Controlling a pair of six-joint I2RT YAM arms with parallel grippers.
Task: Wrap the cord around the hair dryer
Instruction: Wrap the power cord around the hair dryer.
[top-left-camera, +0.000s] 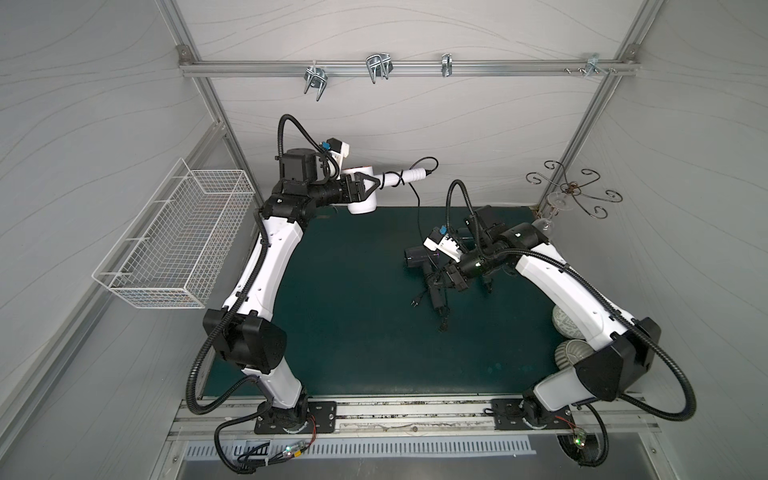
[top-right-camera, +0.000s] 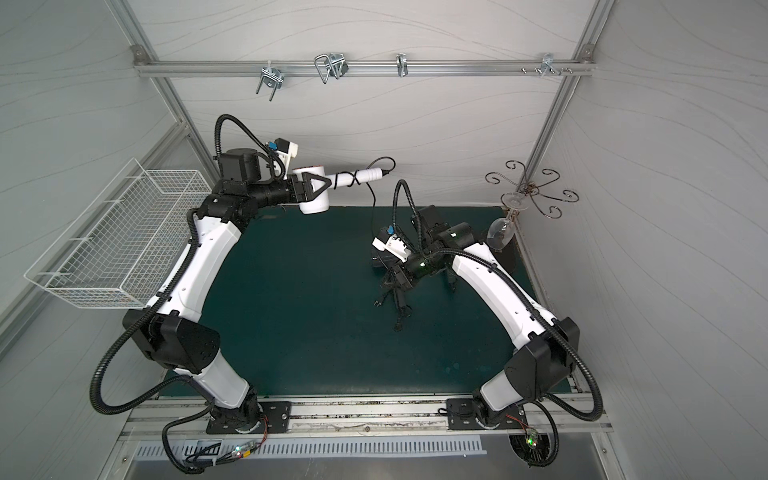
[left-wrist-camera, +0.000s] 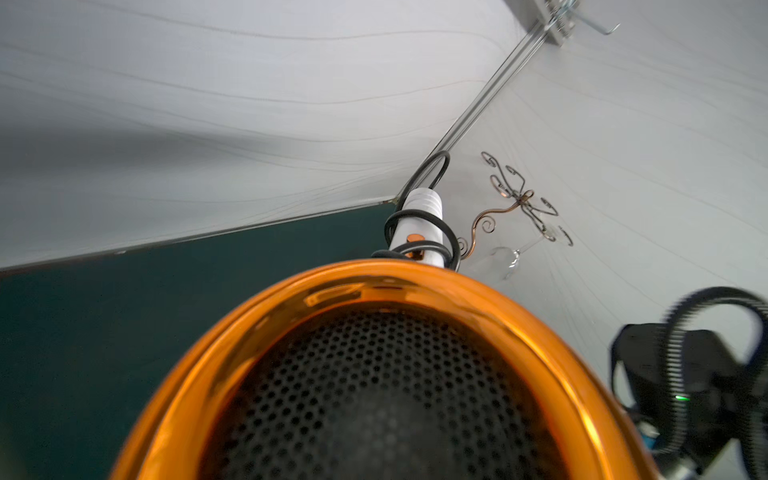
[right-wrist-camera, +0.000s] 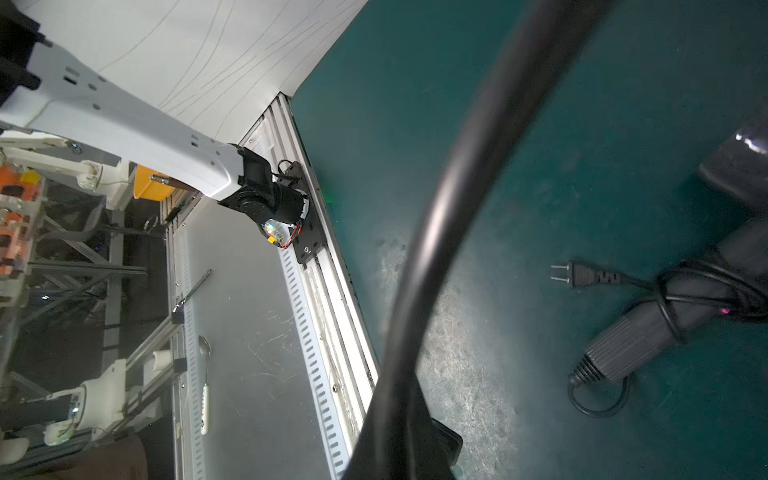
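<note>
Green matting (top-left-camera: 353, 332) covers the bench inside a white-walled booth, with both arm bases bolted along its near edge. Around the middle, a black dryer (right-wrist-camera: 648, 328) lies on the mat. Its own lead is bound round its grip and its plug (right-wrist-camera: 569, 274) rests just beside it, so that one looks finished. Just above it hangs the right gripper (top-left-camera: 446, 279), jaws closed. The wrist view shows the cord (right-wrist-camera: 461, 174) running up from right at them, so I judge it pinched there.

From that pinch the cord climbs to the back of the bench. There the left gripper (top-left-camera: 365, 187) clamps the white hair dryer (top-left-camera: 362, 204) where barrel meets handle, holding it clear of the mat. The handle (top-left-camera: 405, 176) points toward the right arm, with a couple of loose turns crossing on it and a small loop standing off its end.

The dryer is hard, smooth plastic, probably light but head-heavy, so a hold by the barrel suits it — the handle is left bare for winding. The cord looks supple yet springy, and slack turns are likely to slide off the end. It wants holding partway along the free run, under light tension. Farthest back, a rail of hooks (top-left-camera: 374, 68) spans the wall.
</note>
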